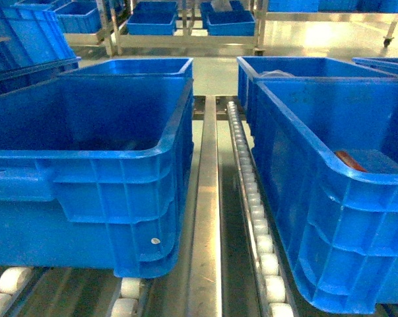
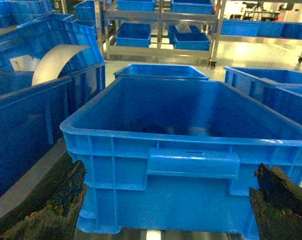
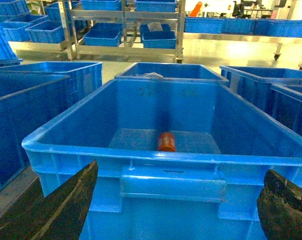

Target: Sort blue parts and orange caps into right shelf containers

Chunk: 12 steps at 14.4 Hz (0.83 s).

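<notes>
A small orange cylinder [image 3: 166, 141] lies on the floor of the near right shelf container [image 3: 173, 182]; the head view shows only its top [image 1: 349, 160] over that bin's rim [image 1: 331, 198]. My right gripper [image 3: 173, 210] is open and empty, its fingers [image 3: 55, 210] spread level with the bin's near handle. My left gripper [image 2: 163, 207] is also open and empty, facing the near wall of the left bin [image 2: 191, 165], whose floor holds only dark, unclear shapes [image 2: 161, 129]. No blue parts show. Neither gripper appears in the head view.
Both bins sit on the steel shelf, with a flat rail [image 1: 204, 218] and a row of white rollers [image 1: 255, 205] between them. More blue bins [image 1: 314, 69] stand behind. Racks with bins [image 1: 152, 25] line the far side of the floor.
</notes>
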Motion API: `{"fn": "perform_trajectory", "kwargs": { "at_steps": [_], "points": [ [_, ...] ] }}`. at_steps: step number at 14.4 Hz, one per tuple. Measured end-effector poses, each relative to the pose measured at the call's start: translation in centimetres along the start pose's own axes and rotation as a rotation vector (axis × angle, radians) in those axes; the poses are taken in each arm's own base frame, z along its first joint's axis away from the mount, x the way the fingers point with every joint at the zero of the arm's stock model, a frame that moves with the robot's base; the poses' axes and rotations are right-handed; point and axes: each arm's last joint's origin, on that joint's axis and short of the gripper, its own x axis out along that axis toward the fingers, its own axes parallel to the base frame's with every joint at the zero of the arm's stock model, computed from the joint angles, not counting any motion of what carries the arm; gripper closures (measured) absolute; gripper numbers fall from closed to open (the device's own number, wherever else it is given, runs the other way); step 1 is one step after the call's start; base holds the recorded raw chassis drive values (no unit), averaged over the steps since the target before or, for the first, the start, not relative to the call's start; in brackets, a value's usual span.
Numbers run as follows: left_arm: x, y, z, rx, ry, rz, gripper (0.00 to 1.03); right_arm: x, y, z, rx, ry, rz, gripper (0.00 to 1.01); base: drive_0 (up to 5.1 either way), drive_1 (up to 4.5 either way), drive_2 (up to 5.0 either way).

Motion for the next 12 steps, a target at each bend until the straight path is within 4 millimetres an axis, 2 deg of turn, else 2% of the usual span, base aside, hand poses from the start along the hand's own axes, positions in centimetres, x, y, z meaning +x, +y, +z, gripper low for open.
{"fn": "perform_trajectory", "kwargs": {
  "at_steps": [12],
  "points": [
    [0.00,0.00,0.00,0.000,0.000,0.000,0.05,0.00,0.00,0.00,0.000,0.000,0.000,0.03,0.0,0.00,0.0]
  ]
}}
